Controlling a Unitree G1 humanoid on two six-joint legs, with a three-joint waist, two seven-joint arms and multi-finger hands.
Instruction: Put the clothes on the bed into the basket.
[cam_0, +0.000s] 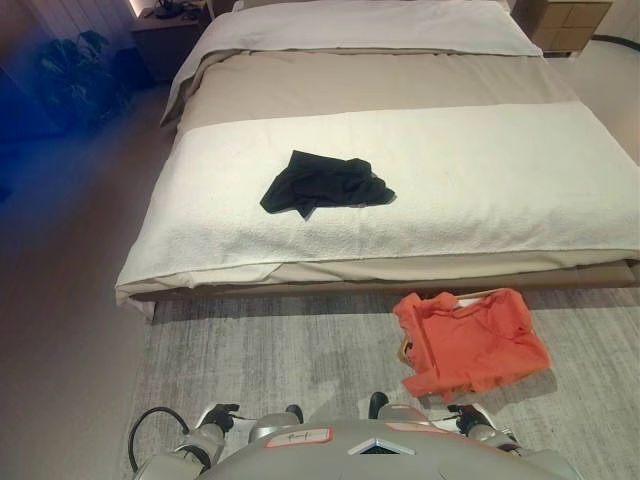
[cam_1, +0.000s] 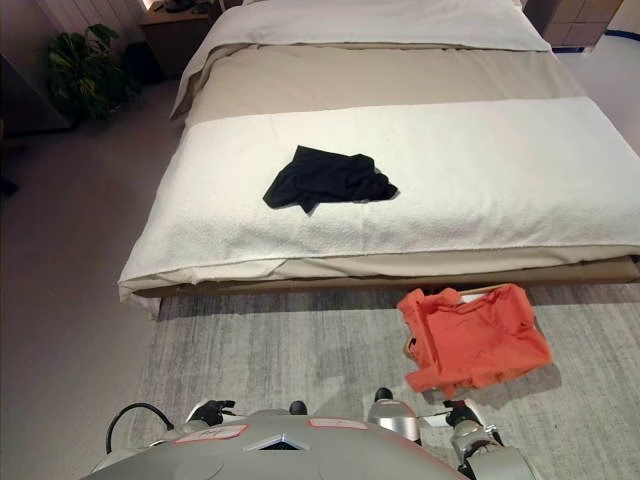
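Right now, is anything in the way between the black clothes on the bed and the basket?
Nothing stands between them. The black garment lies alone on the white blanket. The basket sits on the rug below the bed's edge, but an orange shirt is draped over its opening.

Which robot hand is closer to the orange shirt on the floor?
Right. The right hand sits low just below the orange shirt draped over the basket, while the left hand is far off to the shirt's left, across the rug.
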